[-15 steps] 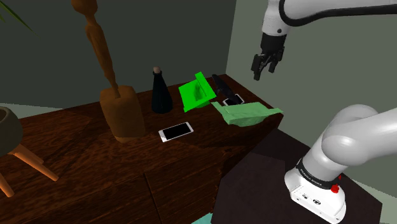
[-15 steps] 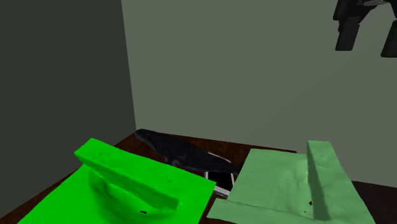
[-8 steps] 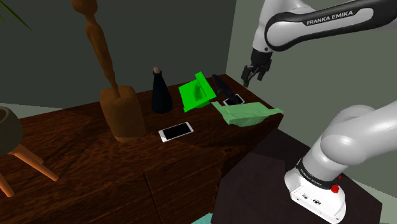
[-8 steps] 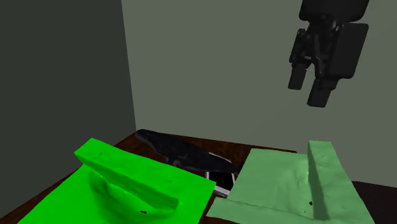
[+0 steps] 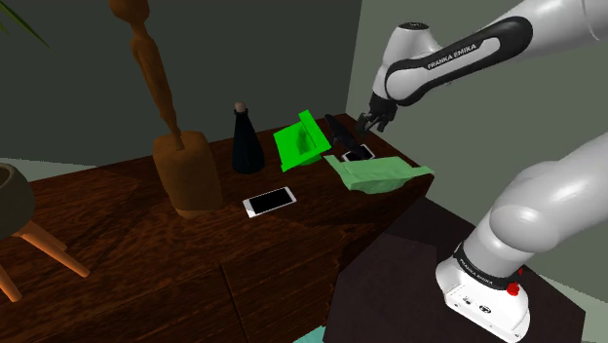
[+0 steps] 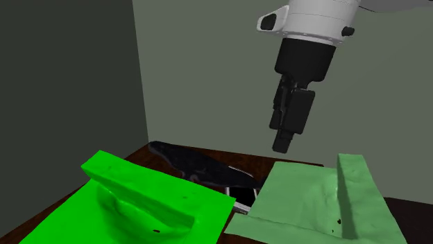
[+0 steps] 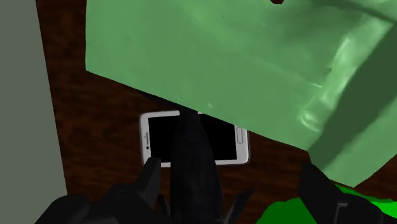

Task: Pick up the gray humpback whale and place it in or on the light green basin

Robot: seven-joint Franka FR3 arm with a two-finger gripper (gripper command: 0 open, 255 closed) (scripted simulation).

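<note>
The whale (image 5: 337, 131) is a dark, nearly black long figure lying at the back of the wooden sideboard, between a bright green basin (image 5: 300, 142) and the light green basin (image 5: 376, 173). One end of the whale (image 6: 197, 165) rests over a white-framed phone (image 7: 240, 137). My gripper (image 5: 369, 122) hangs open just above that end, a short way over the surface. In the wrist view the whale (image 7: 194, 167) runs up between the fingers (image 7: 151, 175), closer to one of them and not clasped. The light green basin (image 7: 216, 57) lies just beyond.
A second white phone (image 5: 270, 202) lies mid-sideboard. A black bottle (image 5: 245, 139) and a tall wooden sculpture (image 5: 181, 161) stand toward the shoulder view's left. A grey-green wall (image 6: 229, 62) rises close behind the whale. The bright green basin (image 6: 146, 197) sits beside it.
The gripper has come down from high above and moved toward the shoulder view's left, ending just over the whale and phone. The objects on the sideboard have stayed put.
</note>
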